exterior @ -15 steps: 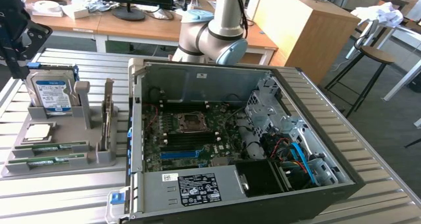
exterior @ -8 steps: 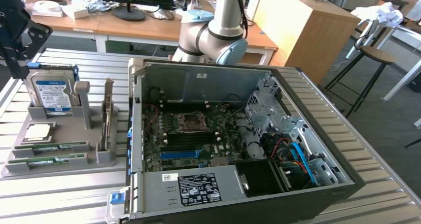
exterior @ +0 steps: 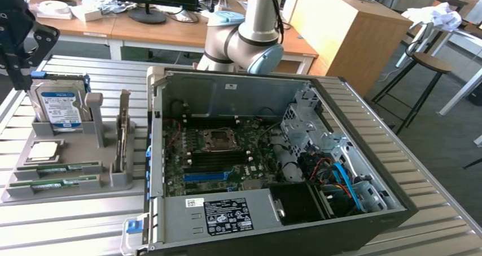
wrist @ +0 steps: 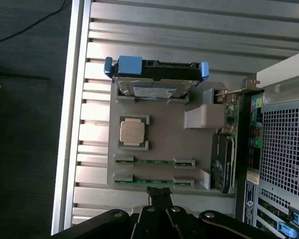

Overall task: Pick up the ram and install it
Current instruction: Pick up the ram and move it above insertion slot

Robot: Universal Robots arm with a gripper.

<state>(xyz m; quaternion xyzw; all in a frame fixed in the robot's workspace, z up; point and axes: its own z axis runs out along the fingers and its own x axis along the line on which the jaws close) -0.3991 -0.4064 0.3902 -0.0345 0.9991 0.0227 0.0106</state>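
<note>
Hovering over the grey moulded parts tray (wrist: 164, 129), the black gripper (wrist: 158, 193) is seen with its fingers drawn together and nothing clamped between them. The ram (wrist: 154, 182), a long, thin green circuit-board stick, is found standing on its long edge in the outermost groove of that tray, below the gripper and, in the wrist view, just beside the fingertips. Its long axis is laid across the tray, pointing toward the open black computer case (exterior: 226, 95) and parallel to a second green stick (wrist: 154, 162) seated in the neighbouring groove. Both ends are cradled by small grey holders, so the bare middle span is judged to be the part left free for grasping. Small dark chips can be made out along the green board. The case is set close beside the tray, at the exterior view's right.
</note>
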